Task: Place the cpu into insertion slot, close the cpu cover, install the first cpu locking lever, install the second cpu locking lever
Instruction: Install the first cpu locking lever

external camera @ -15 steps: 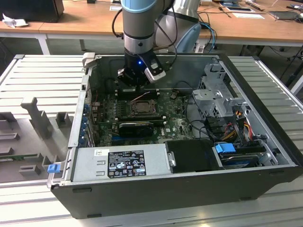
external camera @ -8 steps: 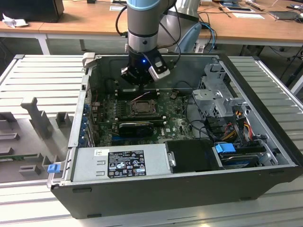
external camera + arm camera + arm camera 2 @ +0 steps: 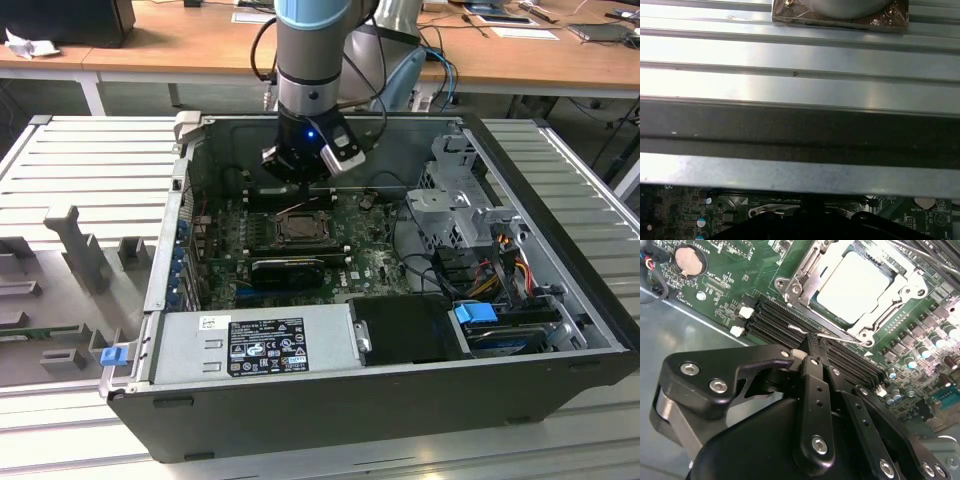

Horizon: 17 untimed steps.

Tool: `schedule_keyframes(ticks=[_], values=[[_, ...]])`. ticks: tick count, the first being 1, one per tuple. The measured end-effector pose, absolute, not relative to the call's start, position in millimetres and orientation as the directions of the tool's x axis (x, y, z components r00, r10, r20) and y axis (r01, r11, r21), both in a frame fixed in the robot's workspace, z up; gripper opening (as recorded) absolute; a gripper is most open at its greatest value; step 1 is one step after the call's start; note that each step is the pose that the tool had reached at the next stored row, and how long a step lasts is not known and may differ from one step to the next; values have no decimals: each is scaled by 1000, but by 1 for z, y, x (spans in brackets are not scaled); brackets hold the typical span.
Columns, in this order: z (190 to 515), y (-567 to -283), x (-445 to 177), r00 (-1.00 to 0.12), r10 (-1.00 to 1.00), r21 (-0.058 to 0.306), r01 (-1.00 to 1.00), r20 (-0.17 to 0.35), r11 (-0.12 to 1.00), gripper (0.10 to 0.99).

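One chip, the cpu (image 3: 858,286), lies in the insertion slot (image 3: 826,310) with the cpu cover (image 3: 805,282) shut over it. Just beside the slot, the end effector (image 3: 812,346) has its fingers pinched together at a thin wire lever (image 3: 827,335).

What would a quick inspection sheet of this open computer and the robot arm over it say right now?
Surface: green motherboard inside an open computer case lying on a ribbed metal table.
Job's things: cpu seated in the insertion slot; cpu cover lies closed around it; a thin locking lever runs along the socket's edge.
Clutter: grey brackets on the table at the exterior view's left.
Gripper: gripper shut, its tip at the lever.
Cables: coloured wire bundle near the drive bays.
Surroundings: wooden desks behind.
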<state>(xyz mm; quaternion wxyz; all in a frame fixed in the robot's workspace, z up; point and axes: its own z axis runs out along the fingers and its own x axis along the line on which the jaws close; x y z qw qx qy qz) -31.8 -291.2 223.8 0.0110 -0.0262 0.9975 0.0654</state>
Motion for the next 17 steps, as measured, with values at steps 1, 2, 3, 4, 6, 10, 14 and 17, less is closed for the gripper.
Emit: schedule_keyframes(ticks=[1,2,3,4,6,10,14,17], values=[[223,-293,-31,-998,-51,130,-54,-25,990,106],[222,-293,-31,-998,-51,130,-54,-25,990,106],[222,-293,-31,-998,-51,130,-54,-25,990,106],[221,-293,-30,-998,-51,130,-54,-25,990,106],[220,-292,-28,-998,-51,130,-54,-26,990,106],[218,-292,-26,-998,-51,130,-54,-25,990,106],[216,-292,-25,-998,-51,130,-54,-25,990,106],[215,-292,-25,-998,-51,130,-54,-25,990,106]])
